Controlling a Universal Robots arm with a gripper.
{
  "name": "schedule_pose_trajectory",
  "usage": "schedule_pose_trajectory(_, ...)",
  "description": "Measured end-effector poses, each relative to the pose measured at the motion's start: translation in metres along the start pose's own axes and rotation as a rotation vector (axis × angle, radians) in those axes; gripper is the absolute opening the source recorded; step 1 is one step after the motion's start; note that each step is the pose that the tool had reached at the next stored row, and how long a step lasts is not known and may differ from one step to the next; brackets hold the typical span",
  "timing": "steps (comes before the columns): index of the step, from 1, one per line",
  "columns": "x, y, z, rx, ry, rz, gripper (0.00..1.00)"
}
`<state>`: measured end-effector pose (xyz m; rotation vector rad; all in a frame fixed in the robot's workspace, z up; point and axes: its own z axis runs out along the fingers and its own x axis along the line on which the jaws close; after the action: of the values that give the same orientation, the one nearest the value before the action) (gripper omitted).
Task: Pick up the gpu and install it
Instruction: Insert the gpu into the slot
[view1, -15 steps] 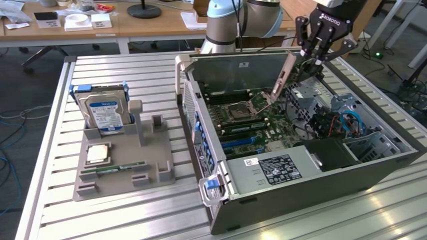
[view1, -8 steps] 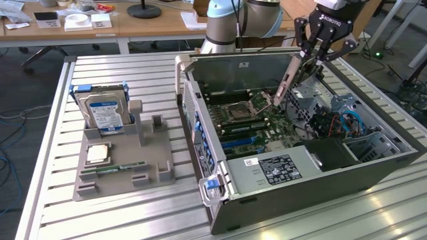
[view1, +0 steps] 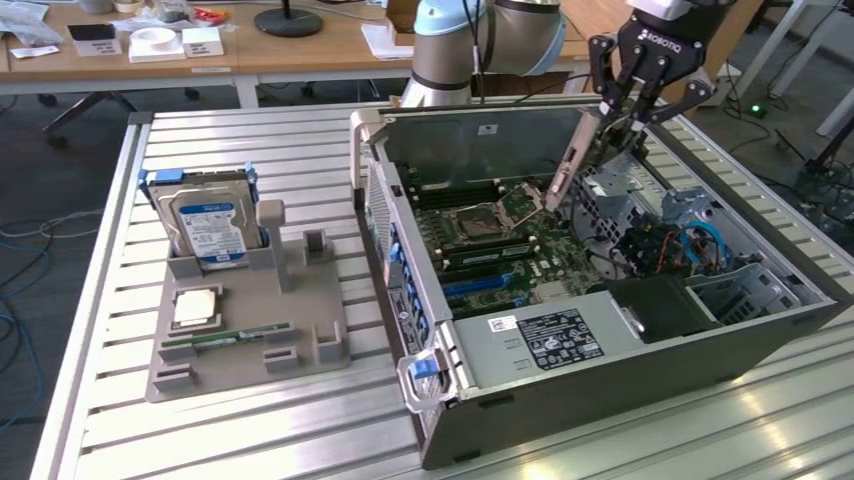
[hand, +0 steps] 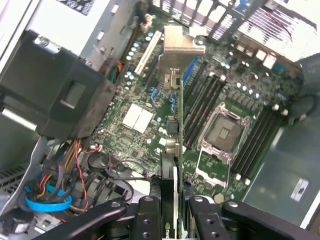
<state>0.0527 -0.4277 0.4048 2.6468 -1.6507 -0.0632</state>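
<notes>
the gripper (view1: 617, 108) is clamping the gpu (view1: 571, 165) between its fingers, holding it tilted in the upper right of the exterior view, over the motherboard (view1: 494, 250) inside the open case (view1: 747, 330), bracket (hand: 182, 47) farthest from the fingers.

Over motherboard (view1: 497, 248): open, save gpu (view1: 574, 160) hanging there.
Exterior view's right: drive cage (view1: 625, 186), cables (view1: 701, 245) crowd.
Near: power supply (view1: 561, 335) blocks.

Arm (view1: 461, 35) bent at rear; gripper (view1: 625, 112) hung pointing down, fingers (hand: 147, 220) pinched on gpu (hand: 181, 52) edge.
</notes>
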Motion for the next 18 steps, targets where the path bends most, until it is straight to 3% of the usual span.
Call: schedule_pose_trajectory(18, 0.0001, -0.0002, 0.0060, 0.0075, -0.0132, 0.326, 0.26)
